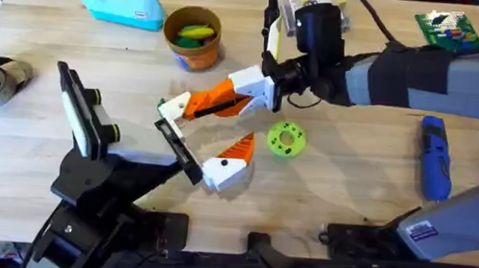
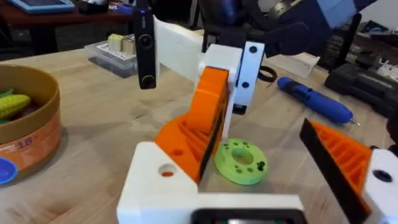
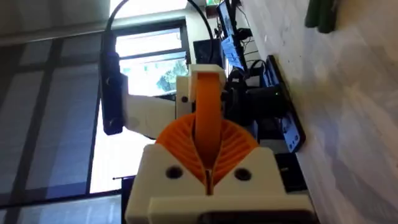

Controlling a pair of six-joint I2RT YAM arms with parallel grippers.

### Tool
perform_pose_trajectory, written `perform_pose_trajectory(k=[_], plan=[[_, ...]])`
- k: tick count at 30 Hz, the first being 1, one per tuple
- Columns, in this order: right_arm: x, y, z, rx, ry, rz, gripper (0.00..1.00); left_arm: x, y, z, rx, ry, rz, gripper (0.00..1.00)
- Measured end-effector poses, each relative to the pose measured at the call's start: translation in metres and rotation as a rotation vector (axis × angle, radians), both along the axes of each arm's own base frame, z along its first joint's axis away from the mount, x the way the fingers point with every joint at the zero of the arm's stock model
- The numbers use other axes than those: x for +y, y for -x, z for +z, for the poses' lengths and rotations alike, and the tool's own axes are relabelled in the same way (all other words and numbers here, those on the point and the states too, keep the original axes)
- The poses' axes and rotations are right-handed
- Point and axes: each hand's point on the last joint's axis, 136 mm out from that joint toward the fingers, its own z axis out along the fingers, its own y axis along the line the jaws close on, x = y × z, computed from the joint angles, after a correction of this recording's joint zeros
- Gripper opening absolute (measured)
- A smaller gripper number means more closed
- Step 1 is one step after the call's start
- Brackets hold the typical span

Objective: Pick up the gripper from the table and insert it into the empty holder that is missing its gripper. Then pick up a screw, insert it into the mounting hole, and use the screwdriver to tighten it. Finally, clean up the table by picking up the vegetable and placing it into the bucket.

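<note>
Where the right arm reaches across the table (image 1: 50,33) from the right, the right gripper (image 3: 207,127) has its two orange ribbed pads pressed together on the gripper piece (image 3: 207,93), a narrow orange strip. From overhead, this orange piece sticks out leftward beyond the right gripper, near the middle of the table. The left gripper (image 1: 225,158) sits just below it, nearer the arm bases. Seen from the left wrist, the held piece hangs directly in front of the left gripper, close to its white block; whether they touch cannot be told. The left gripper's jaws stand wide apart, holding nothing.

One green disc with holes (image 1: 286,139) lies just right of the left gripper. One blue screwdriver (image 1: 433,158) lies well apart at the right side of the table. One orange bucket (image 1: 196,55) stands at the far side, with one yellow-green corn cob (image 1: 194,33) inside it. One light-blue pouch (image 1: 121,3) lies just left of the bucket.
</note>
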Motion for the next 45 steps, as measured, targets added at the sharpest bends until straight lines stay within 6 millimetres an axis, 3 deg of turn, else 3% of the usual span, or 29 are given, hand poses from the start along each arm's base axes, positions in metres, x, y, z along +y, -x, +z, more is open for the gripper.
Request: perform_pose_trajectory(k=[24, 33, 39, 45], plan=[[-0.016, -0.006, 0.006, -0.064, -0.071, 0.014, 0.014, -0.004, 0.005, 0.001, -0.044, -0.028, -0.033, 0.995], [-0.059, -0.048, 0.008, -0.136, -0.106, -0.123, 0.013, 0.0, -0.001, 0.001, -0.043, -0.031, 0.009, 0.995], [-0.068, -0.06, 0.006, -0.214, -0.112, -0.171, 0.013, 0.001, -0.001, 0.001, -0.043, -0.031, 0.011, 0.995], [-0.077, -0.09, -0.003, -0.331, -0.056, -0.301, 0.014, 0.001, -0.001, 0.001, -0.043, -0.031, 0.012, 0.995]])
